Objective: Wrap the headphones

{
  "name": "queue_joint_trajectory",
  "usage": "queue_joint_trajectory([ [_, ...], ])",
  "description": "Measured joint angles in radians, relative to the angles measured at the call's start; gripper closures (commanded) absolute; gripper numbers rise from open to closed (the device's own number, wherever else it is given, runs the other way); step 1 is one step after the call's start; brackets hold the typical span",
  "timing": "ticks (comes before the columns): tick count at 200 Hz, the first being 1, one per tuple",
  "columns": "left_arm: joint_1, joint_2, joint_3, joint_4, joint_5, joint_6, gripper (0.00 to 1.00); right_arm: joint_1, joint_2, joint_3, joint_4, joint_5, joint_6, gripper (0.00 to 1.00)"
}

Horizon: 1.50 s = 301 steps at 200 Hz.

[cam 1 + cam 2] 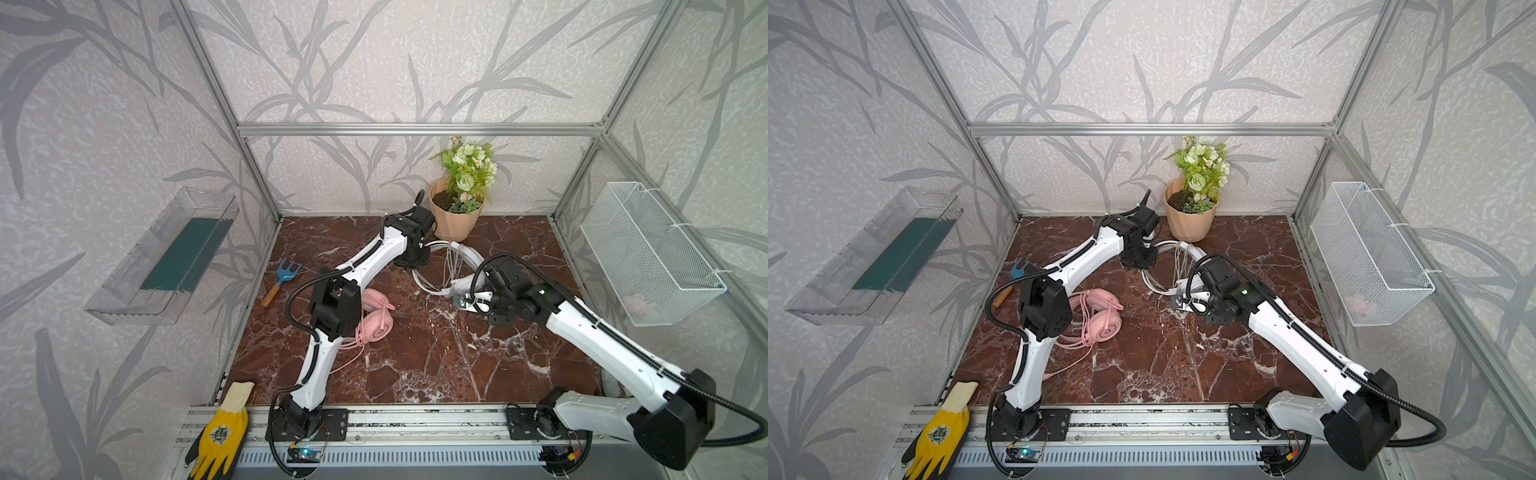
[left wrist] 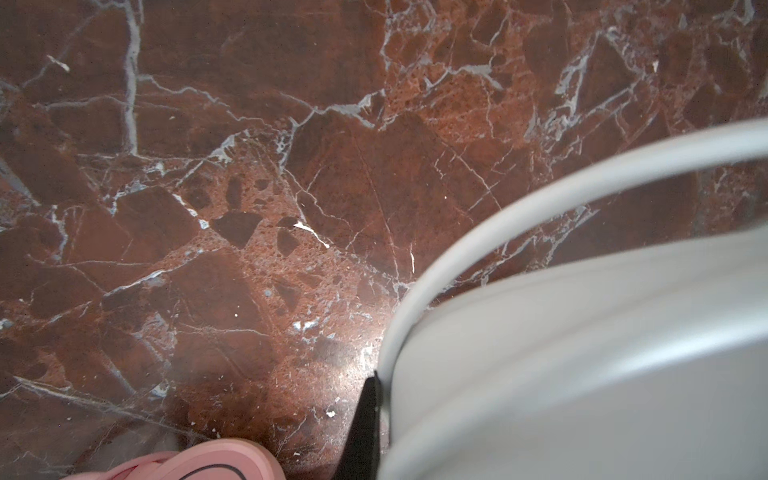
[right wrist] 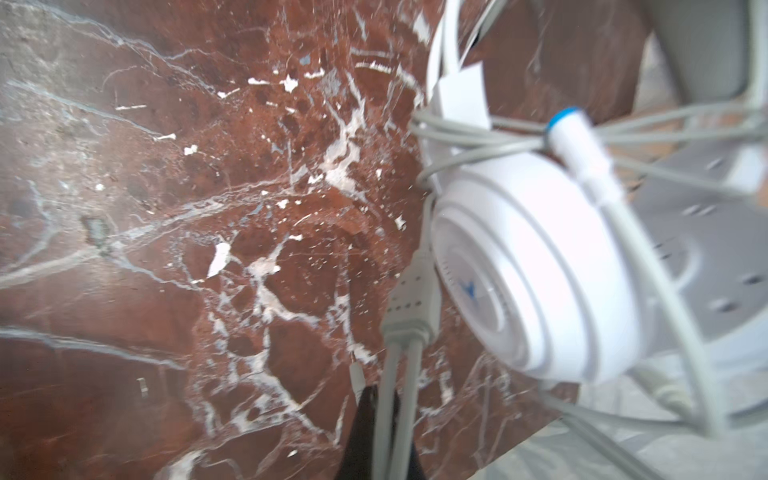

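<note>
White headset (image 1: 461,286) is held up above the back-centre of the tabletop (image 1: 436,365), just in front of the flower pot (image 1: 453,224). Its white cable (image 3: 403,374) crosses the headband in several strands. Pink headset (image 1: 376,320) sits left of centre, partly under the left arm. Its pink cable (image 1: 357,338) is loosely bunched beside it, with the tail trailing toward the front edge.

Left gripper (image 1: 417,264): fingers (image 2: 365,415) pressed together at one end of the white headband, apparently on the thin band. The far finger is hidden. Right gripper (image 1: 467,302): fingers (image 3: 365,419) pinch the two cable strands just below the splitter (image 3: 411,291), close beside the earcup (image 3: 540,270).

Handling, my estimate:
- The headset is light, with hard, smooth shells, and is likely to skid on the polished stone unless pinned.
- The headband is springy.
- The cable is thin and limp, so it may slide off its turns or snag at the plug (image 3: 577,141).
- Best holds are the band for anchoring and the cable near its free end for winding.

Containers:
- Clear bin (image 1: 133,299) on the left wall holds a flat dark green piece (image 1: 187,253).
- Mesh basket (image 1: 648,249) on the right wall holds something pale pink (image 1: 636,305) that I cannot identify.
- The pot holds flowers (image 1: 467,170).
</note>
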Motion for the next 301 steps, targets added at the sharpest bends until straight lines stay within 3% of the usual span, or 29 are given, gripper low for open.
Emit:
queue_joint_trajectory([
  [33, -0.001, 0.005, 0.000, -0.006, 0.006, 0.022, 1.00, 0.007, 0.023, 0.014, 0.080, -0.023, -0.140, 1.00],
  [80, 0.004, 0.053, 0.041, -0.034, -0.002, 0.052, 1.00, 0.052, 0.078, 0.002, 0.178, 0.085, -0.323, 1.00],
  [126, 0.002, 0.090, 0.063, -0.058, -0.008, 0.069, 1.00, 0.071, 0.079, -0.123, 0.379, 0.204, -0.551, 1.00],
  [222, -0.002, 0.135, 0.089, -0.092, -0.005, 0.079, 1.00, 0.077, 0.137, -0.207, 0.708, 0.116, -0.807, 1.00],
  [281, -0.003, 0.143, 0.104, -0.097, 0.018, 0.080, 1.00, 0.085, 0.171, -0.220, 0.746, 0.003, -0.774, 0.85],
  [301, -0.003, 0.146, 0.104, -0.097, 0.025, 0.080, 1.00, 0.074, 0.214, -0.216, 0.755, -0.020, -0.774, 0.61],
])
